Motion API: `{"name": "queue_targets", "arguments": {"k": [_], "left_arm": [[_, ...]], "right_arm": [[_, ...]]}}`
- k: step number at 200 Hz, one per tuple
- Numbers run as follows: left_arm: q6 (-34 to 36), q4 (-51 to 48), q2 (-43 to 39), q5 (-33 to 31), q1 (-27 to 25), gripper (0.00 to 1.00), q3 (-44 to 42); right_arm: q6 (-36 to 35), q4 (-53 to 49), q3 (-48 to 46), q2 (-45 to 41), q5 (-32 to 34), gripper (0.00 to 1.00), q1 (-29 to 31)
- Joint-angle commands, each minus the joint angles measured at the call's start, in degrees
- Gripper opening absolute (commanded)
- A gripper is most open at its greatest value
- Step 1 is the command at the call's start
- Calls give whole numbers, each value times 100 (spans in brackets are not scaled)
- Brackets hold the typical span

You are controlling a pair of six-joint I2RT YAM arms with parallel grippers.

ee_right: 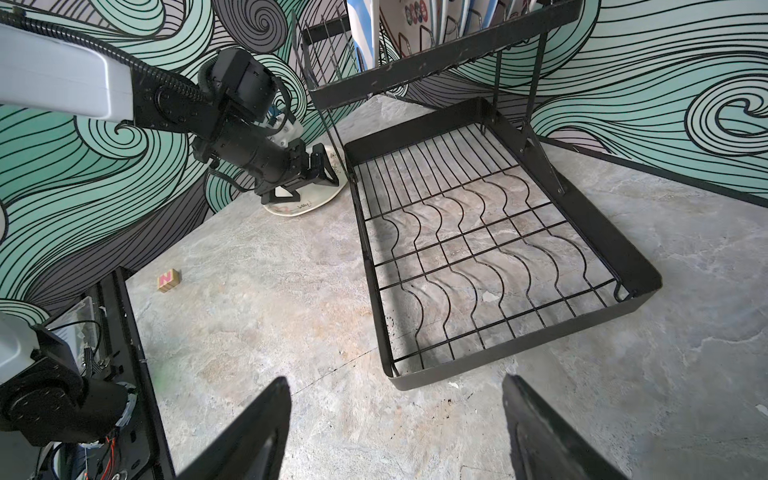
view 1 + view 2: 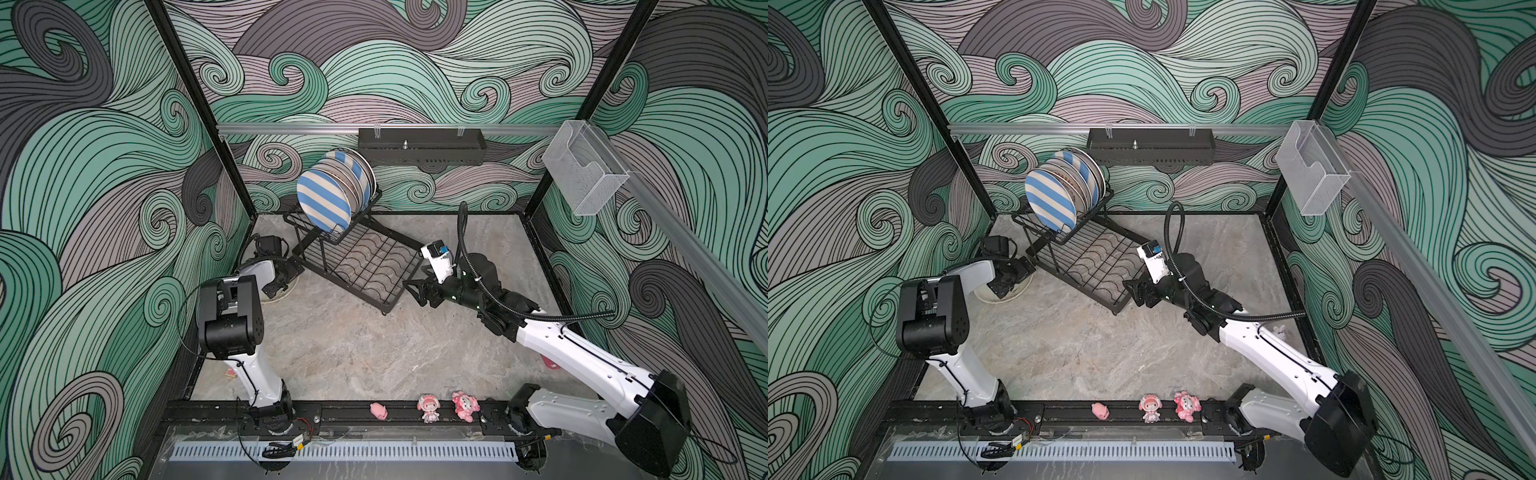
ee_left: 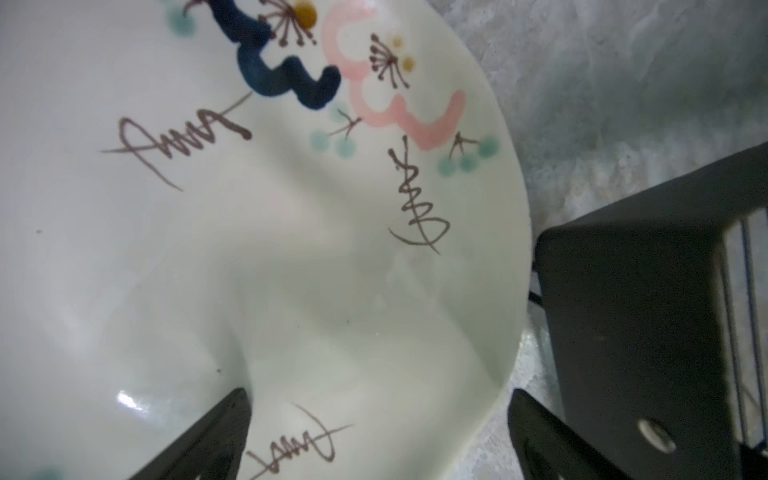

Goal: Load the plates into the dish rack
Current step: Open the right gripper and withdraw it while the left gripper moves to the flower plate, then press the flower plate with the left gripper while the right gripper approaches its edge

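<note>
Atop dish rack, plates on edge

"Where is the dish rack sitting?"

"It is sitting at the back of the surface, turned a bit sideways. It is black wire, with a high part and a flat low part."

"What is standing in the high part?"

"A row of plates is standing on edge, packed close together. The blue-and-cream striped plate is standing at the front, and another striped plate is peeking out farther back."

"Is any plate lying down?"

"Yes. A cream plate with pink and blue flowers and brown squiggles is lying flat on the surface, just beside the rack's left corner."
</note>
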Motion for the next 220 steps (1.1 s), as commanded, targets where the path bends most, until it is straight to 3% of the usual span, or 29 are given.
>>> {"name": "queue_targets", "arguments": {"k": [1,44,123,165,220], "left_arm": [[-116,-112,156,379,37,99,1],[-234,-273,38,1032,36,99,-286],[-248,-491,-655,1431,22,99,-1208],[-395,-538,-1155,1974,-61,99,-1922],[-645,-1015,-2150,2255,-819,98,-2725]], "right_arm": [[150,173,-80,-59,-119,80,-76],[252,200,-70,14,-270,81,-173],[495,279,-15,276,-582,83,-257],[495,235,60,376,-639,84,-288],[555,56,177,570,-866,84,-353]]}}
